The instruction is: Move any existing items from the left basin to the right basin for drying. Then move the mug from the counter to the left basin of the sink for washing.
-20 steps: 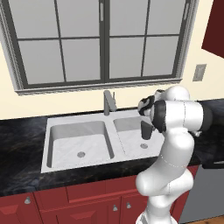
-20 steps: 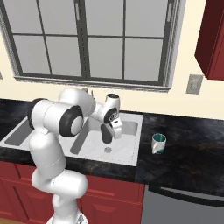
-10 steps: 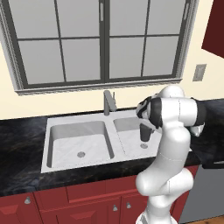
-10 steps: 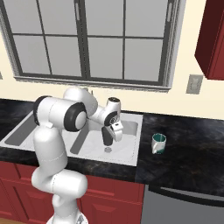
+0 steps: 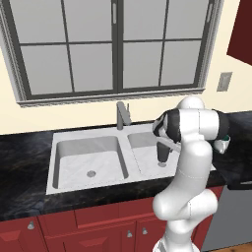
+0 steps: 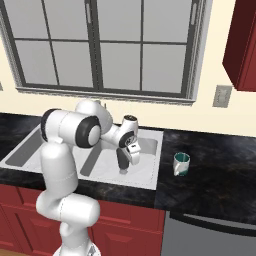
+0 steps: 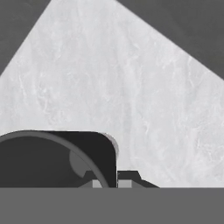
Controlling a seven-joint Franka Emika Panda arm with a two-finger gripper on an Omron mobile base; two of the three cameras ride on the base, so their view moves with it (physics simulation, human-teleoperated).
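Observation:
The dark grey tumbler [image 5: 162, 154] [image 6: 121, 161] hangs upright low inside the right basin [image 5: 142, 156] [image 6: 146, 161], close above its floor. My gripper [image 5: 163, 145] [image 6: 123, 153] is shut on the tumbler's rim from above. In the hand view the tumbler [image 7: 39, 162] sits at the lower left, its wall pinched in the gripper [image 7: 111, 181], over the basin's pale floor [image 7: 131, 87]. The left basin [image 5: 88, 157] holds nothing but its drain. The white mug [image 6: 181, 163] with green inside stands on the black counter [image 6: 215, 170] right of the sink; the arm half hides this mug [image 5: 224, 143] in the left base view.
A grey faucet [image 5: 121, 115] rises behind the divider between the basins. A window spans the wall behind the sink. Red cabinet fronts [image 5: 88, 221] run below the counter, and a grey appliance front [image 6: 210, 235] sits at the lower right.
The gripper has sunk a little deeper into the right basin with the tumbler in it. The mug has not moved.

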